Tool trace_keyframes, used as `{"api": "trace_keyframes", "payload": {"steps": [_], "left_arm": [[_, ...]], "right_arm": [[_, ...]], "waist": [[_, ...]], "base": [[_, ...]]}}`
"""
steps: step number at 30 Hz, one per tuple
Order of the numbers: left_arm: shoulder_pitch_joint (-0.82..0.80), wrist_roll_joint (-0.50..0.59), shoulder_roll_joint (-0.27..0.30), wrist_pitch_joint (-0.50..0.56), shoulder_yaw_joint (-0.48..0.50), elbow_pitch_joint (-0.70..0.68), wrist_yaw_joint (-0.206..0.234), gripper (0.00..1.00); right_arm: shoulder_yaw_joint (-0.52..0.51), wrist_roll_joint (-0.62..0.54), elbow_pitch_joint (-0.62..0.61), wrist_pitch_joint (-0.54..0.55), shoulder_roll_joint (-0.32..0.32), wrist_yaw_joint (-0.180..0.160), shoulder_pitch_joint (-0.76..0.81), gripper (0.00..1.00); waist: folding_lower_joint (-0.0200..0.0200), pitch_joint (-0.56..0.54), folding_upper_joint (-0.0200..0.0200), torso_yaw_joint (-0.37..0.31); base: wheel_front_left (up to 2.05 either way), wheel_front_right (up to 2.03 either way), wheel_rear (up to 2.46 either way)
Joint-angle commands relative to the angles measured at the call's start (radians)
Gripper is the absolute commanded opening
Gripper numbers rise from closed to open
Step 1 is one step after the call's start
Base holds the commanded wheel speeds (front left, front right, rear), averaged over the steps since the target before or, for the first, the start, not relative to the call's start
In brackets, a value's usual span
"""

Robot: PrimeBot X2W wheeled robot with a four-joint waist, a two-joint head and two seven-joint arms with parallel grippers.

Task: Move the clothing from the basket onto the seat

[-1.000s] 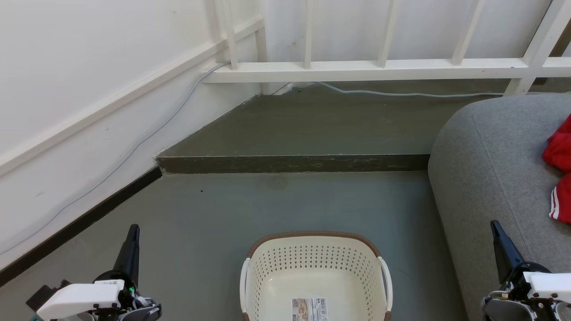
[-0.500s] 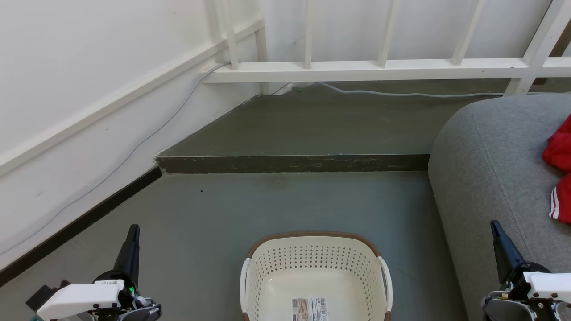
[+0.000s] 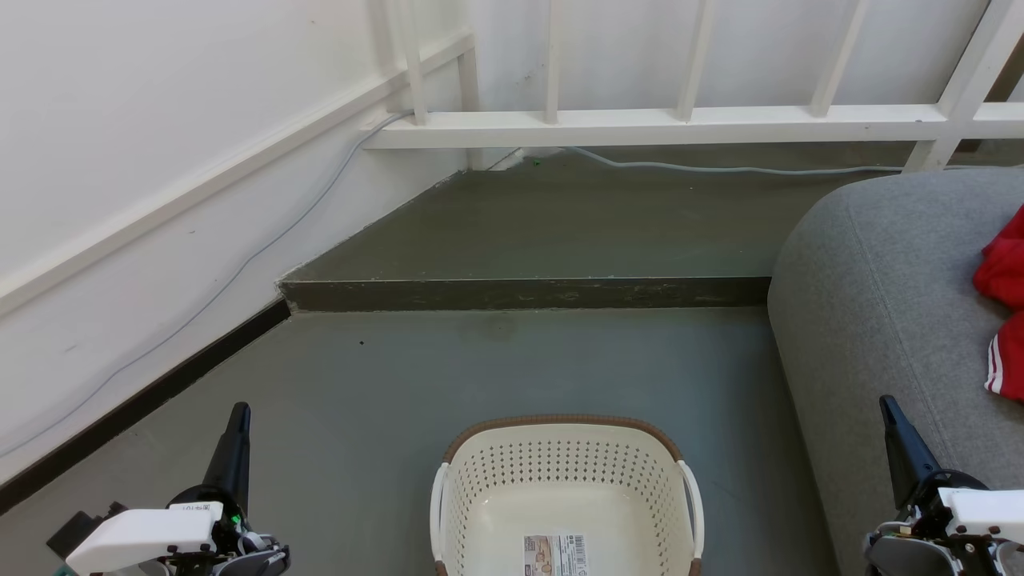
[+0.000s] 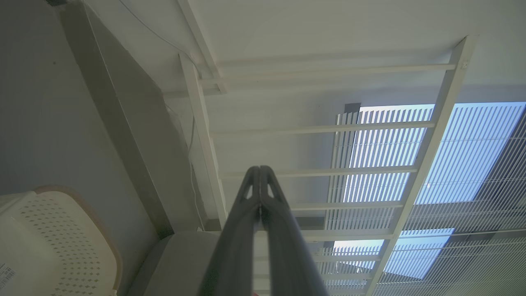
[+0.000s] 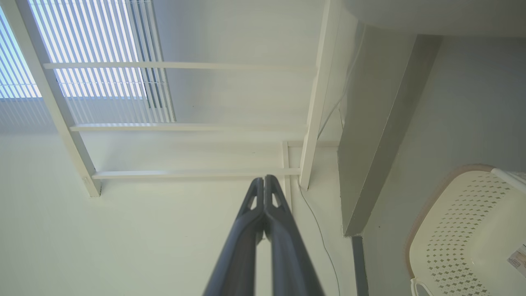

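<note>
**Head view, read from left to right.** At far left, the white painted wall carries a thin grey cable and meets the grey-green floor along a dark skirting.

My left pincer stands at lower left over bare floor. Its two long dark fingers are pressed together on nothing, and the left wrist view shows the tips meeting.

At centre bottom is the cream perforated plastic laundry basket with a brown woven-look rim. On its bare bottom lies a paper label with a barcode, but the print is too small to read. Open floor runs from the basket up to a low dark step edge and, beyond it, a white wooden railing.

My right pincer is at lower right, fingers likewise together and empty, just in front of the large grey fabric sofa seat. The bright red clothing with white stripe trim lies on the seat at the far right edge, well apart from both pincers.
</note>
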Motion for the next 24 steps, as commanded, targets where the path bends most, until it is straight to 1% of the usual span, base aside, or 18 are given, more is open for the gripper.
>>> {"api": "trace_keyframes", "payload": {"steps": [1,24], "left_arm": [[-0.057,-0.004,0.012,0.006,0.033,-0.028,-0.007,0.0],[-0.057,-0.004,0.012,0.006,0.033,-0.028,-0.007,0.0]], "right_arm": [[0.017,0.011,-0.032,0.008,-0.01,0.004,-0.037,0.0],[0.017,0.011,-0.032,0.008,-0.01,0.004,-0.037,0.0]], "waist": [[0.0,0.0,-0.0001,0.0],[0.0,0.0,-0.0001,0.0]], "base": [[0.0,0.0,0.0],[0.0,0.0,0.0]]}}
